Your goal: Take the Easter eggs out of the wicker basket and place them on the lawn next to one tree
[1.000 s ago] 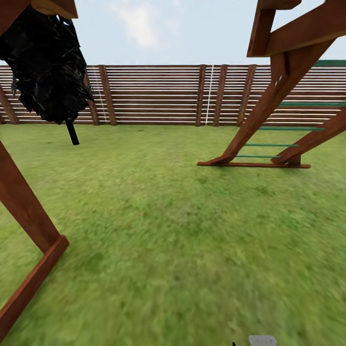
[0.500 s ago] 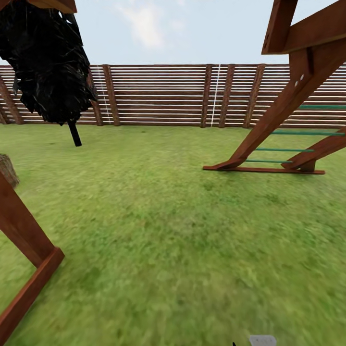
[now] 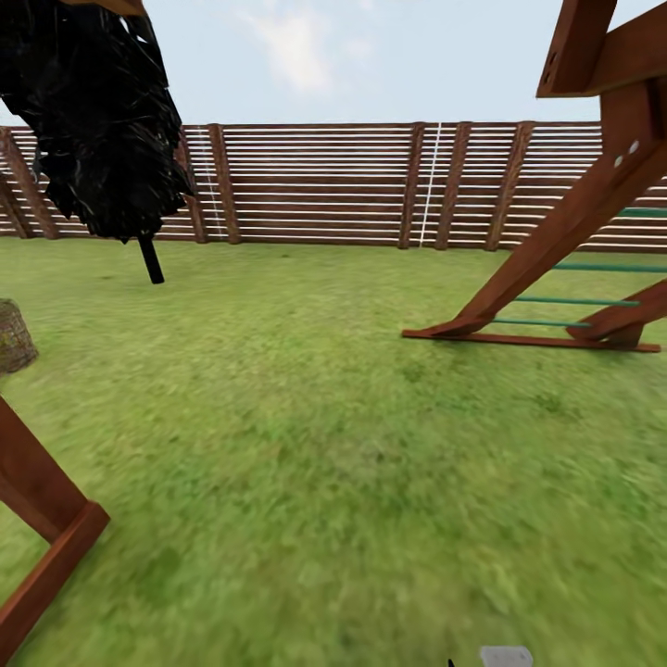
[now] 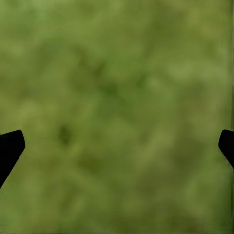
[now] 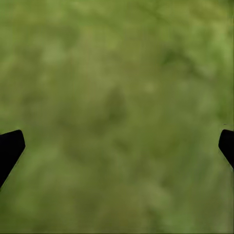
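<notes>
Head view: wicker basket [image 3: 14,335] sits on the lawn [image 3: 333,445] at the far left edge, partly cut off, contents not discernible; a black-trunked dark tree [image 3: 97,120] stands behind it near the slat fence [image 3: 315,183], with wooden play-frame beams [image 3: 565,232] to the right. Left hand [image 4: 117,146] and right hand [image 5: 117,146] both spread wide, holding nothing, over blurred grass. Basket well apart from both hands.

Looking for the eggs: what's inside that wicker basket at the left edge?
The wicker basket sits on the lawn, cut off by the picture's edge. Its woven side shows; its inside is hidden, so no eggs can be made out.
</notes>
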Controlling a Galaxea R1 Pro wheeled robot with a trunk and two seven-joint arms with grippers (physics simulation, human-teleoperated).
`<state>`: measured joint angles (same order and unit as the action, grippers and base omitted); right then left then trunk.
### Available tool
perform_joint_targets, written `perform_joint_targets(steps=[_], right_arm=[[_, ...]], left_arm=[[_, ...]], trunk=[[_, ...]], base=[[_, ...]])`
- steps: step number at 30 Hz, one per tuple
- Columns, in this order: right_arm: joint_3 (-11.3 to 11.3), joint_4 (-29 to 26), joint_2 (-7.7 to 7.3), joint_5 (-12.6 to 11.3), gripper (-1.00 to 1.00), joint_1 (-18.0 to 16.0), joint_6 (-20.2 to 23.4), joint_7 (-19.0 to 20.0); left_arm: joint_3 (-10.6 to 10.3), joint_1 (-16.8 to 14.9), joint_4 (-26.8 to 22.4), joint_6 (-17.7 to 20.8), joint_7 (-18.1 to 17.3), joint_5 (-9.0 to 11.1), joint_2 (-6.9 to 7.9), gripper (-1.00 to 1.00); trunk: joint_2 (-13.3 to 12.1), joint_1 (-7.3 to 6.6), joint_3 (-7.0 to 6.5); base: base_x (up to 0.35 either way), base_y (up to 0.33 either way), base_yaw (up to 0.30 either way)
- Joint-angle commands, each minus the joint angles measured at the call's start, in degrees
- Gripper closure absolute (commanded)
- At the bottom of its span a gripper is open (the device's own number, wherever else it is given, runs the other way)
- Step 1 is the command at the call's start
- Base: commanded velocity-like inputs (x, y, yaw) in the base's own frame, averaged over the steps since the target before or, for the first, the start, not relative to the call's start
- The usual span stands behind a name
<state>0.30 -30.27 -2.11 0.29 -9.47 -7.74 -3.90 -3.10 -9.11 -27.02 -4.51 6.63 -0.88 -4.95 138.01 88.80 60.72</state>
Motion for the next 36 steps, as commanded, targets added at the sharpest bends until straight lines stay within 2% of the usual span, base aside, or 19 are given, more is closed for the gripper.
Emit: perform_joint_targets(steps=[1,9,36], right_arm=[[0.0,0.0,0.0,0.0,-1.0,0.0,-0.2,-0.1],[0.1,0.0,0.0,0.0,-1.0,0.0,-0.2,-0.1],[0.0,0.0,0.0,0.0,-1.0,0.0,-0.2,-0.1]], left_arm=[[-0.3,0.0,0.0,-0.2,0.5,-0.1,0.03,-1.0],[-0.3,0.0,0.0,-0.1,0.5,-0.1,0.03,-1.0],[-0.3,0.0,0.0,-0.2,0.5,-0.1,0.03,-1.0]], trunk=[[0.0,0.02,0.05],[0.0,0.02,0.05],[0.0,0.02,0.05]], base=[[0.326,-0.176,0.194],[0.325,-0.168,0.164],[0.335,-0.022,0.002]])
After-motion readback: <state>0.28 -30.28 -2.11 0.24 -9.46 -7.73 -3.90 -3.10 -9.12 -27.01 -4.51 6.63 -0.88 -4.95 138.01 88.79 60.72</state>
